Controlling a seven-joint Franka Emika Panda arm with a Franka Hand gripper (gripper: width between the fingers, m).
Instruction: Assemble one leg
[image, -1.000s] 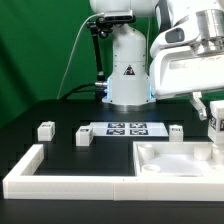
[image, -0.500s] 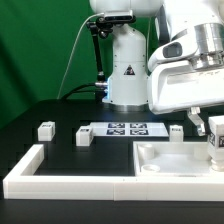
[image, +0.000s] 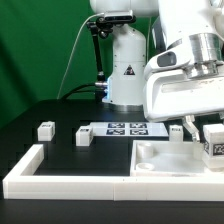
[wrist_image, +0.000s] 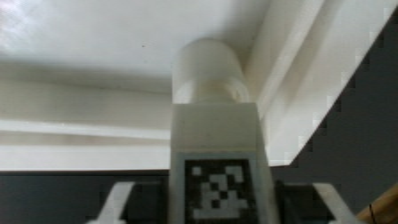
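We observe the gripper (wrist_image: 215, 208) clamped on the leg (wrist_image: 217, 140), held over the tray (image: 170, 147); spare legs (image: 84, 135) rest on the table (image: 60, 113) outside it.

I count four small white legs on my screen: one leg (image: 45, 129), a second leg (image: 84, 135), a third leg (image: 176, 130) and a fourth leg (image: 213, 142). One tray (image: 185, 165), one L-shaped wall (image: 70, 182), one marker board (image: 127, 128), one arm (image: 185, 70).

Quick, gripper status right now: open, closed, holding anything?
Gripper: closed, holding one leg between its fingers, tag facing the wrist camera.
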